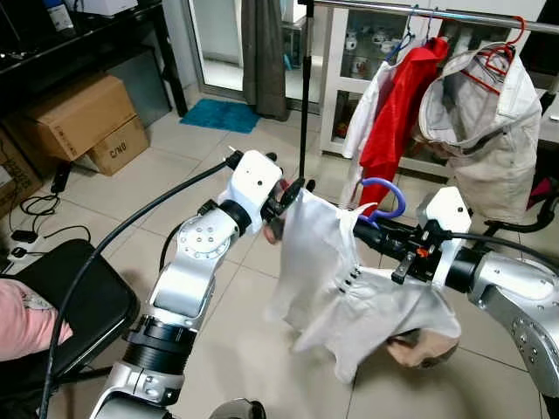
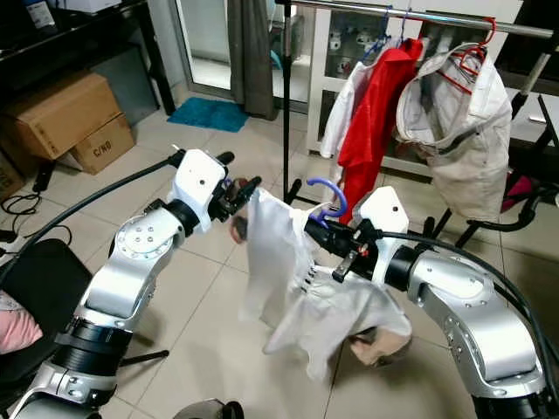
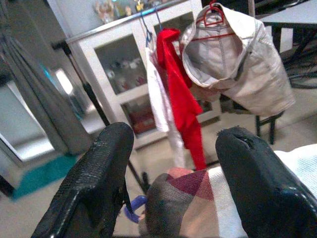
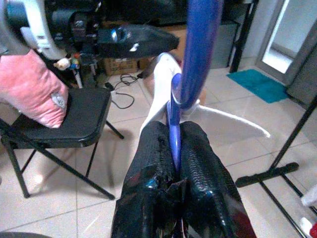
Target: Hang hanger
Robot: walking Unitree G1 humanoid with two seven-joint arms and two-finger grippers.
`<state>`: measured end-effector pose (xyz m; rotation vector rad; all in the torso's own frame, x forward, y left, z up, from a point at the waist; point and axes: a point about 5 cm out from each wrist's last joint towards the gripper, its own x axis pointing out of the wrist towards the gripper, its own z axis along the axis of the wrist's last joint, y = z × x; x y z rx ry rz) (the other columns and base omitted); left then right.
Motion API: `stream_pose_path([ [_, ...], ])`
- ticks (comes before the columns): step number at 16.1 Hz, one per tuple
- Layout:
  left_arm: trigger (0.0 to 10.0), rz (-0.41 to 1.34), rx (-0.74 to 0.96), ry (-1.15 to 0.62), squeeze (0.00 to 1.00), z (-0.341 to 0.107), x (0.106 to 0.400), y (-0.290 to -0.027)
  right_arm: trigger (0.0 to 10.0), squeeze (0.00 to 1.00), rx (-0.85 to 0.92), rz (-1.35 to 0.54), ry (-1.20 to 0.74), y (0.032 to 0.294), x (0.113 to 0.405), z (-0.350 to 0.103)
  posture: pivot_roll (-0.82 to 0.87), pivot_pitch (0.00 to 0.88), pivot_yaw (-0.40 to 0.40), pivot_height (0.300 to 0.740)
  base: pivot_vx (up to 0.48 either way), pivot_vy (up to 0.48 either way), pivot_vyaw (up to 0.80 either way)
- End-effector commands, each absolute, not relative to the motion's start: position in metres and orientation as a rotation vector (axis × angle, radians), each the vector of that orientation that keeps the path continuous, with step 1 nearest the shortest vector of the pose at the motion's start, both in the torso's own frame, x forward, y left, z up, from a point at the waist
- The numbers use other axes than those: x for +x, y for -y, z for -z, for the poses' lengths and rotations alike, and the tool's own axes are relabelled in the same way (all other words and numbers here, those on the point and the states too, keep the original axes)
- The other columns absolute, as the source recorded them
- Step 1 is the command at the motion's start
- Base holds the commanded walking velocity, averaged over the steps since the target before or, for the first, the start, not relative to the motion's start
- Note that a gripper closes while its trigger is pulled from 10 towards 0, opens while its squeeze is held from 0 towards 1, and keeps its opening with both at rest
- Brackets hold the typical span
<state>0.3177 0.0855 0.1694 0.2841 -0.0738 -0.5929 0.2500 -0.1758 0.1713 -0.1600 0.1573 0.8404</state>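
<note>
A white shirt (image 1: 323, 279) with plaid sleeves hangs on a blue hanger (image 1: 390, 197) in front of me. My right gripper (image 1: 371, 229) is shut on the hanger's blue neck (image 4: 173, 134), just under the hook. At the shirt's upper left corner my left gripper (image 1: 288, 197) stands open, its fingers (image 3: 94, 178) apart with the cloth between them. The clothes rail (image 1: 437, 10) runs across the top right, above and beyond the hanger. The shirt's lower part droops toward the floor.
On the rail hang a red garment (image 1: 397, 113), a white one and a beige shirt (image 1: 480, 131) on a red hanger. The rack's black pole (image 1: 305, 96) stands just behind my left gripper. A black chair (image 1: 79, 297) with a pink cushion is at left; cardboard boxes (image 1: 83, 122) beyond.
</note>
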Motion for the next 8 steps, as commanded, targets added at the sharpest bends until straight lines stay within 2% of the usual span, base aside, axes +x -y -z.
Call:
stream_pose_path([
  [1, 10.0, 0.595, 0.263, 0.057, 0.00, -0.169, 0.316, -0.085, 10.0, 0.00, -0.160, -0.827, -0.103, 0.176, 0.254, -0.184, -0.08, 0.000, 0.071, 0.740, 0.000, 0.000, 0.00],
  [4, 10.0, 0.537, 0.271, 0.045, 0.00, -0.168, 0.318, -0.090, 10.0, 0.00, -0.170, -0.773, -0.083, 0.178, 0.260, -0.187, -0.08, 0.000, 0.070, 0.740, 0.000, 0.000, 0.00],
  [6, 10.0, 0.528, 0.280, 0.108, 0.00, -0.175, 0.322, -0.092, 10.0, 0.00, -0.125, -0.577, -0.040, 0.181, 0.283, -0.192, -0.08, 0.000, 0.066, 0.740, 0.000, 0.000, 0.00],
  [8, 10.0, 0.534, 0.289, 0.111, 0.00, -0.176, 0.322, -0.091, 10.0, 0.00, -0.118, -0.603, -0.036, 0.177, 0.282, -0.192, -0.08, 0.000, 0.064, 0.740, 0.000, 0.000, 0.00],
])
